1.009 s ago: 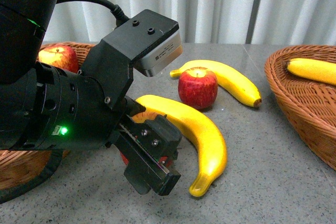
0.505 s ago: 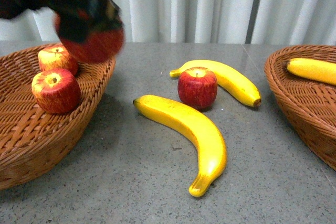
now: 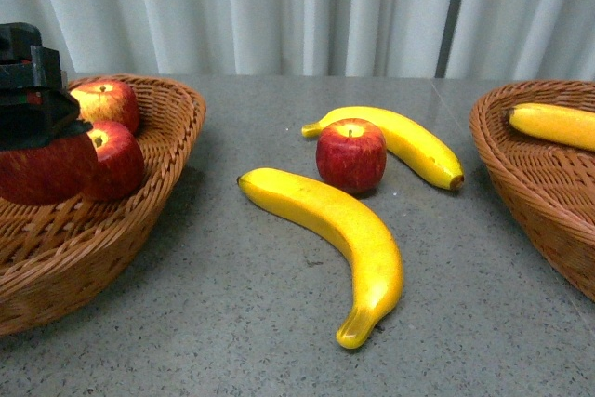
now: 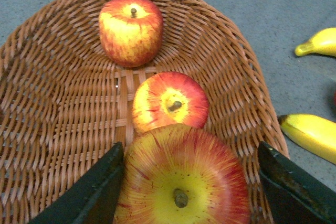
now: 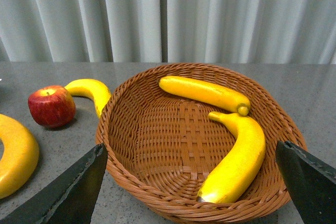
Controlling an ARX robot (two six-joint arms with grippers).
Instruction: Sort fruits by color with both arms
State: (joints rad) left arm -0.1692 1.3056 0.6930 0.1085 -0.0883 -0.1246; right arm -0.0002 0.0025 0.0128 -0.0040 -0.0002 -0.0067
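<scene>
Red-and-yellow and glossy, the apple (image 4: 184,182) sits between the left gripper's opening fingers at the front view's left edge, low over the ribbed wicker basket (image 4: 63,103) with two apples (image 4: 169,100) inside. Next, likely: move clear. The right gripper (image 5: 189,187) gapes empty above the right basket (image 5: 105,129) of smooth curved bananas (image 5: 202,92); a loose apple (image 3: 351,155) and two loose bananas (image 3: 335,230) wait mid-frame.

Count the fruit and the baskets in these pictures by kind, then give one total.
Red apples: 4 (gripper apple, two basket apples, table apple)
Yellow bananas: 4 (two table bananas, two basket bananas)
Wicker baskets: 2 (left basket, right basket)
Total: 10
</scene>
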